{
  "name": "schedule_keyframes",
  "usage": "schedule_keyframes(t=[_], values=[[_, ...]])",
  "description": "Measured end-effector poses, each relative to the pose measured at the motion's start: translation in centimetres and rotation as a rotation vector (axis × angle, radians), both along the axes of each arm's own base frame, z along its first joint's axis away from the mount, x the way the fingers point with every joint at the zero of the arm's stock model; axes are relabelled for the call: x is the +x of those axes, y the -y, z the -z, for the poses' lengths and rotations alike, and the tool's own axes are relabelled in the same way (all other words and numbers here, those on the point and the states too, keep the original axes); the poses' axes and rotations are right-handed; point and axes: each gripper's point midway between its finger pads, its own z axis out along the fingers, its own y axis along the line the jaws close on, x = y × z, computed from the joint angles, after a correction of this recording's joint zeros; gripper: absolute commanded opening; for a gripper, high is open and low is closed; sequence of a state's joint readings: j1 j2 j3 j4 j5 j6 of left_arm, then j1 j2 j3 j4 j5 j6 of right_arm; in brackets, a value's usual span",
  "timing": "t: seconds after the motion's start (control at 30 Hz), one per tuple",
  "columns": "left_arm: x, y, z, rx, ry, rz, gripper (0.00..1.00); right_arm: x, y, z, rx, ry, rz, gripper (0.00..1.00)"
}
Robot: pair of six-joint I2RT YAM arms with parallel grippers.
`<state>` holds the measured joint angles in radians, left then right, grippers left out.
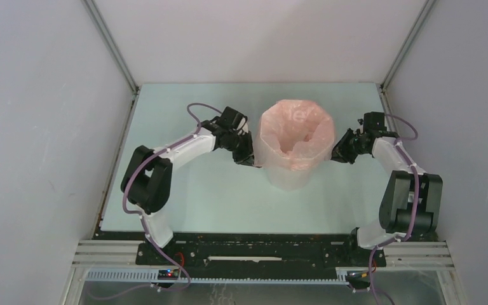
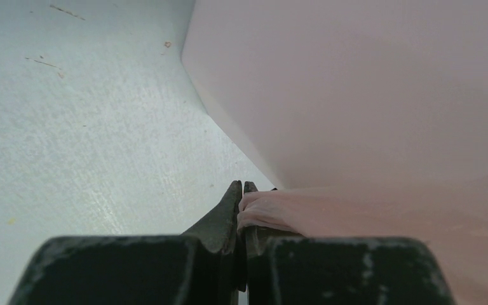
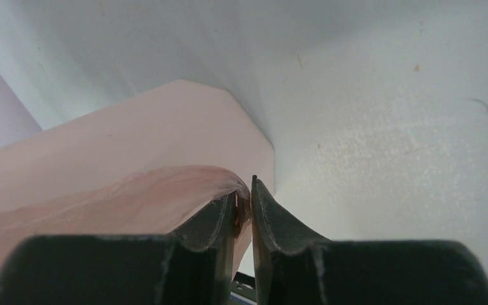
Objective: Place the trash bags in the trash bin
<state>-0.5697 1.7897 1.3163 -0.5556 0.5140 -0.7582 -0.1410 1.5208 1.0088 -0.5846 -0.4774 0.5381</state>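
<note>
While the white faceted bin (image 1: 290,183) stands upright, the wrinkly, translucent pale-pink bag (image 1: 295,113) lines it and drapes over its rim, clamped at the bin's opposite sides by left gripper (image 2: 242,186) and right gripper (image 3: 244,190).

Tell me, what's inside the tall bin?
The pink trash bag sags inside the trash bin, with its top folded over the rim. The bag hides the bin's bottom, so anything beneath it cannot be seen.
</note>
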Motion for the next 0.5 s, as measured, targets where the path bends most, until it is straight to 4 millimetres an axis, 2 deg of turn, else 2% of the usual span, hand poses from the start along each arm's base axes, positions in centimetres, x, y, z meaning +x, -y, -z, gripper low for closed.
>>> schedule_keyframes(t=[0.13, 0.3, 0.4, 0.5], values=[[-0.3, -0.5, 1.6, 0.035, -0.010, 0.013, 0.05, 0.0, 0.0, 1.4, -0.023, -0.020, -0.030, 0.22], [-0.7, -0.9, 3.1, 0.069, -0.023, 0.024, 0.05, -0.5, -1.2, 3.9, -0.040, -0.087, -0.087, 0.23], [-0.8, -0.9, 3.7, 0.079, -0.030, 0.031, 0.06, -0.8, -1.5, 4.4, -0.057, -0.101, -0.107, 0.32], [-0.9, -0.8, 3.8, 0.081, -0.030, 0.035, 0.06, -1.1, -0.7, 4.1, -0.108, -0.126, -0.104, 0.49]])
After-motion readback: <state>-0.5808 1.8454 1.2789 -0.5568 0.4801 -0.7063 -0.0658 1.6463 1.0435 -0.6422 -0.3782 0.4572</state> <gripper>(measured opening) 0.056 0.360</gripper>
